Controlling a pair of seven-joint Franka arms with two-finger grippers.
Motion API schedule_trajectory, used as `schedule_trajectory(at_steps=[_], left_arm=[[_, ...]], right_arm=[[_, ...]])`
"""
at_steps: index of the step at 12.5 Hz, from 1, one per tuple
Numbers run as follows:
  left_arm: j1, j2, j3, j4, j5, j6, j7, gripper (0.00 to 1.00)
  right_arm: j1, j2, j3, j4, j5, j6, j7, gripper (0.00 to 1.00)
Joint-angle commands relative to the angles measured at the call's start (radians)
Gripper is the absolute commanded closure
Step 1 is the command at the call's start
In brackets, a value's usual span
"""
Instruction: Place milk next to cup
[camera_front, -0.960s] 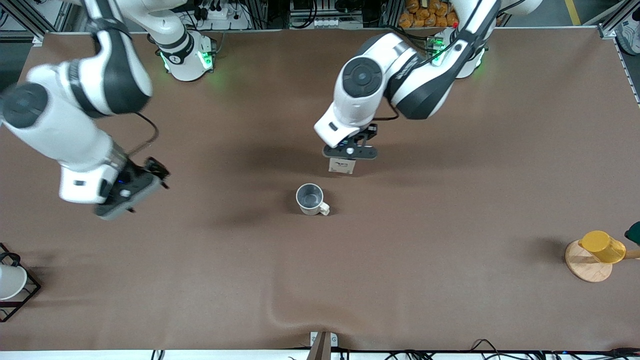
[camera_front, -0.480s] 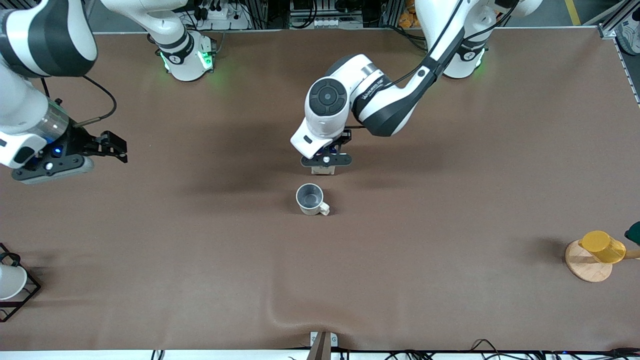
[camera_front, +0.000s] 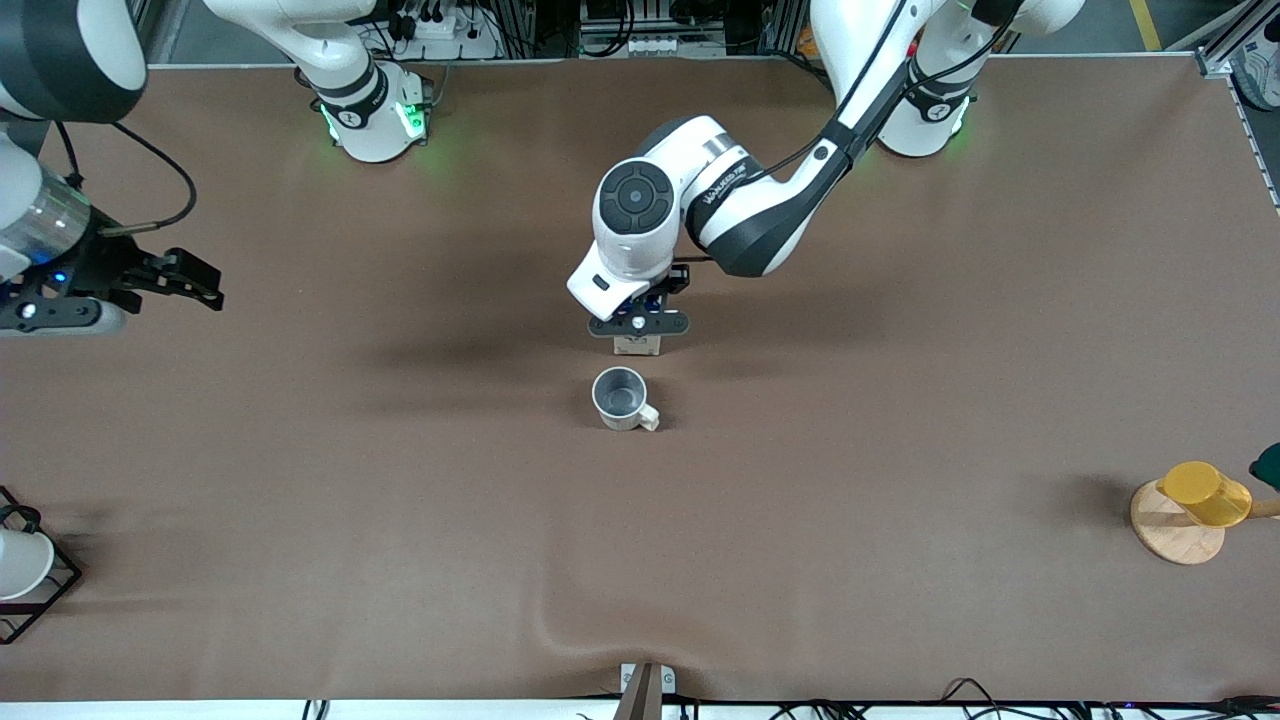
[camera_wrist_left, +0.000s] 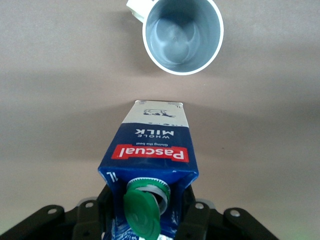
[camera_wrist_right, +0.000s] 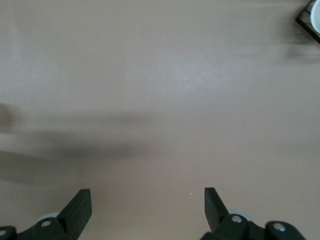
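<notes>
Milk (camera_wrist_left: 150, 150) is clamped near its gable top by the left gripper (camera_front: 637, 325), jaws clenched on the carton just below the green cap (camera_wrist_left: 142, 212), prob. so the body hangs free and the base can go down flat. It sits upright over the table (camera_front: 900, 400), next to the cup (camera_front: 620, 397) on the side farther from the front cam; whether the base touches the cloth can't tell. In the left wrist view a strip of bare cloth shows between carton base and cup rim, so not touching. Cup stands upright, empty, grey inside, handle (camera_front: 649, 418) pointing away from the carton, so that side looks free for a close drop w/o snagging.

Right gripper (camera_front: 150, 278) is out over the right arm's end of the table, jaws released and wide, holding nothing; that arm is still drawing back, clear of the work.

Count: 1 milk, 1 cream mug, 1 yellow cup (camera_front: 1205, 493) on 1 wooden disc (camera_front: 1170, 530), 1 white cup (camera_front: 18, 562) in 1 black wire rack (camera_front: 40, 600), 2 arms
</notes>
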Motion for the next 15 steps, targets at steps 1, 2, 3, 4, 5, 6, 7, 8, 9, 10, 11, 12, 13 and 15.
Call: schedule_trajectory(at_steps=[1,2,3,4,5,6,7,8,9,10,11,12,13,15], left_arm=[[-0.014,0.024,0.017,0.035,-0.007,0.012,-0.015,0.45],[-0.014,0.027,0.024,0.035,-0.007,0.023,-0.014,0.45],[-0.019,0.030,0.041,0.035,-0.008,0.027,-0.012,0.45],[-0.020,0.032,0.044,0.035,-0.007,0.033,-0.011,0.45],[-0.020,0.032,0.047,0.035,-0.008,0.046,-0.011,0.45],[-0.020,0.034,0.049,0.035,-0.008,0.049,-0.011,0.45],[-0.022,0.038,0.049,0.037,-0.008,0.050,-0.011,0.45],[-0.028,0.040,0.051,0.037,-0.008,0.061,-0.012,0.45],[-0.031,0.040,0.051,0.037,-0.008,0.064,-0.012,0.45],[-0.031,0.040,0.051,0.037,-0.008,0.067,-0.011,0.45],[-0.031,0.037,0.051,0.037,-0.008,0.067,-0.011,0.45],[-0.031,0.035,0.051,0.040,-0.007,0.067,-0.012,0.45],[-0.031,0.029,0.052,0.040,-0.005,0.063,-0.012,0.45],[-0.029,0.024,0.052,0.040,0.004,0.058,-0.012,0.45]], right_arm=[[-0.028,-0.005,0.018,0.049,0.029,-0.066,0.039,0.00],[-0.028,-0.006,0.018,0.052,0.031,-0.083,0.058,0.00],[-0.030,-0.003,0.018,0.063,0.039,-0.089,0.074,0.00],[-0.034,-0.002,0.017,0.075,0.040,-0.090,0.076,0.00],[-0.051,-0.002,0.017,0.080,0.042,-0.110,0.075,0.00],[-0.059,0.001,0.017,0.090,0.052,-0.121,0.075,0.00],[-0.057,0.001,0.018,0.092,0.056,-0.124,0.075,0.00],[-0.053,0.003,0.018,0.103,0.056,-0.129,0.075,0.00],[-0.050,0.004,0.021,0.115,0.056,-0.138,0.076,0.00],[-0.053,0.004,0.021,0.115,0.056,-0.155,0.076,0.00],[-0.057,0.004,0.021,0.116,0.056,-0.155,0.070,0.00],[-0.057,0.003,0.020,0.118,0.056,-0.156,0.065,0.00],[-0.056,0.001,0.018,0.116,0.056,-0.158,0.065,0.00],[-0.056,0.000,0.018,0.116,0.059,-0.156,0.068,0.00]])
